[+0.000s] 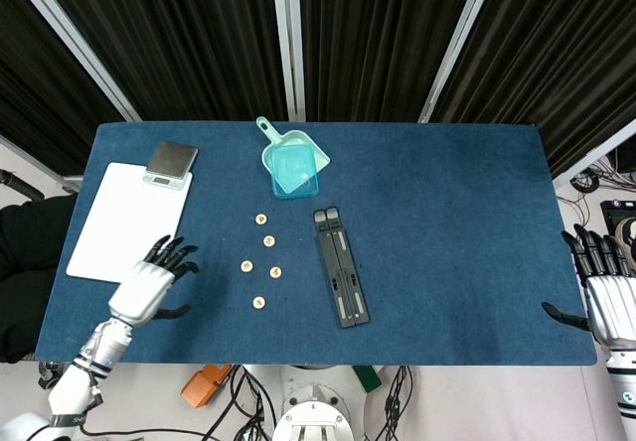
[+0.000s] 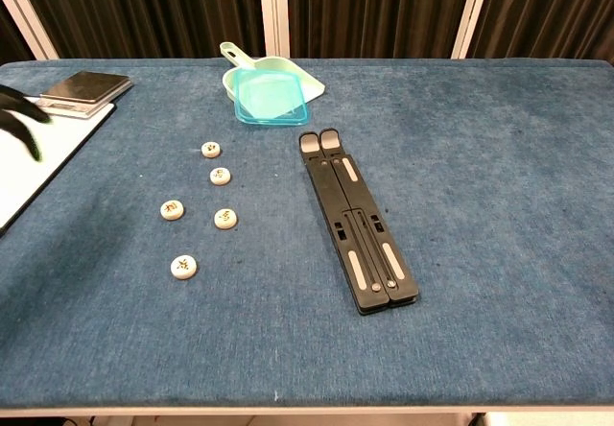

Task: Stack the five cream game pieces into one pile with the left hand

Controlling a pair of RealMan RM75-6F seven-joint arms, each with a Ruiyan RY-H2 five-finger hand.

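Cream game pieces scattered, unstacked; left hand near, fingers apart

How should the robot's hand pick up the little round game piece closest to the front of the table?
Pinch the nearest piece by its round edge, coming from above. It lies flat on the cloth, so only its rim offers a hold. The left hand, fingers apart and holding nothing, sits to its left with bare cloth between.

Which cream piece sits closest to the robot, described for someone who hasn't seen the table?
On the blue table, find the long black folding stand near the middle. Five cream game pieces lie scattered just left of it. The one wanted is the nearest cream piece, lying alone below the other four, level with the stand's near end.
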